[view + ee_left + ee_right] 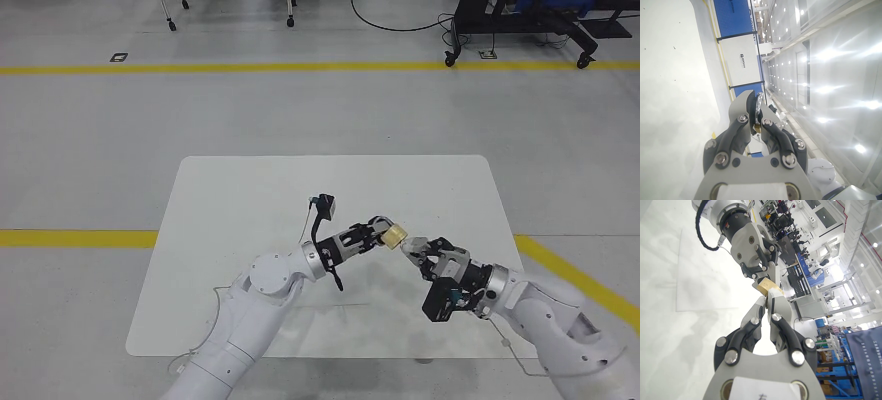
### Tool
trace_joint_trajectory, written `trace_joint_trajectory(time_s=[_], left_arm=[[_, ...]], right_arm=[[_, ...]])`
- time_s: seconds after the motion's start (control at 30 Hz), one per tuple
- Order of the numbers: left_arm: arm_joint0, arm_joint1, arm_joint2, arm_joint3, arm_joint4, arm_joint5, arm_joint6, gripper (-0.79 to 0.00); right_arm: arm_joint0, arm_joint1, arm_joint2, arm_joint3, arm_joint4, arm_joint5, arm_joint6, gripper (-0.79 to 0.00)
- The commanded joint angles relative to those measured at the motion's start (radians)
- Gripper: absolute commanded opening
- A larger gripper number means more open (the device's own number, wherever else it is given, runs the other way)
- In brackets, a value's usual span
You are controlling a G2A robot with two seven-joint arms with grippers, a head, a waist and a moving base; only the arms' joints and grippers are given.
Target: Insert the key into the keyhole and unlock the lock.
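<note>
A brass padlock [397,235] hangs in the air above the middle of the white table [250,200], with my left gripper [378,234] shut on it. In the left wrist view the left gripper [755,100] clamps a silvery curved metal part [758,101], and a bit of brass [758,129] shows between the fingers. My right gripper [413,250] meets the lock from the right. In the right wrist view the right gripper [766,299] is shut on the key [766,303], whose tip touches the padlock [768,286]. How deep the key sits is hidden by the fingertips.
Both grippers meet above the table's right-centre, well off its surface. The table's front edge [300,355] lies close under the arms. Yellow floor lines [300,68] and wheeled carts [520,30] stand far behind the table.
</note>
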Motion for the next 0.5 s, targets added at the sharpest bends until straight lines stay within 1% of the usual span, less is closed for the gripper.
trace_joint_trajectory(time_s=[0.0, 0.17, 0.33, 0.47], left_arm=[[0.002, 0.002, 0.002, -0.006, 0.023, -0.024, 0.000, -0.785], [0.014, 0.011, -0.006, -0.031, 0.073, -0.062, 0.005, -0.785], [0.027, 0.021, -0.014, -0.054, 0.125, -0.088, 0.006, -0.785], [0.039, 0.029, -0.016, -0.076, 0.180, -0.110, 0.016, -0.785]], right_arm=[[0.012, -0.003, 0.000, 0.020, 0.052, -0.034, -0.008, -0.785], [0.035, -0.008, -0.002, 0.058, 0.155, -0.107, -0.018, -0.785], [0.054, -0.012, -0.007, 0.091, 0.213, -0.180, -0.008, -0.785], [0.071, -0.014, -0.008, 0.122, 0.291, -0.265, -0.018, -0.785]])
